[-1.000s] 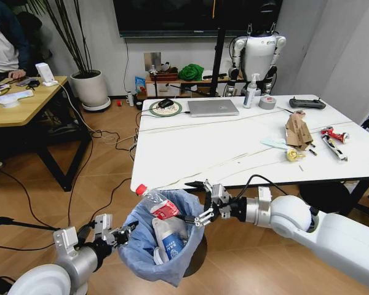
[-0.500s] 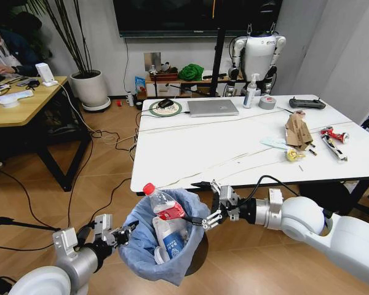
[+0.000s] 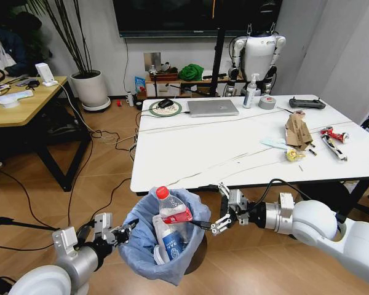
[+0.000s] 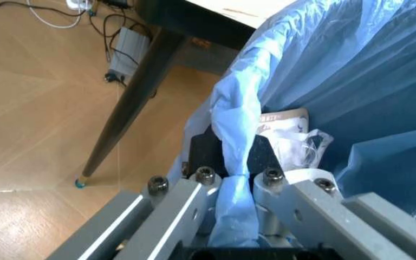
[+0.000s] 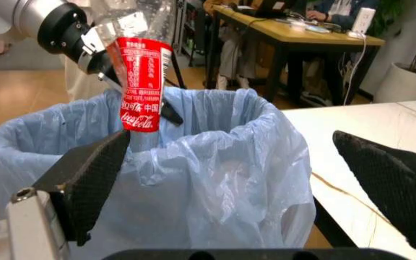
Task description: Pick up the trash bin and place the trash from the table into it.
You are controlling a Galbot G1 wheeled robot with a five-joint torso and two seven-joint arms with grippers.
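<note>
Wooden flooring runs under the white counter (image 3: 234,153), the landmark for everything else. On its far side lie a silver laptop (image 3: 213,107) and a grey tape roll (image 3: 267,102); toward its right end sits the remaining trash: torn brown cardboard (image 3: 298,131), a yellow scrap (image 3: 293,155) and a red-white snack pack (image 3: 333,133). Just off the counter's near edge, below its front left corner, the trash bin (image 3: 167,246) hangs above the floor, its crinkly light-blue bag (image 5: 193,179) bulging over the rim. The left pincer (image 3: 122,233) is on the left side of the bin, its fingers (image 4: 193,195) clamped together on a fold of the bag at the rim. Inside the bin a clear bottle (image 3: 170,211) with a red label and red cap stands tilted, its neck rising above the rim, beside a blue-white paper cup (image 3: 171,244) and white wrappers (image 4: 294,146). The right pincer (image 3: 223,212) hovers just beside the bin's rim, under the counter's near edge, its jaws spread apart and holding nothing, the bottle close to one fingertip.
</note>
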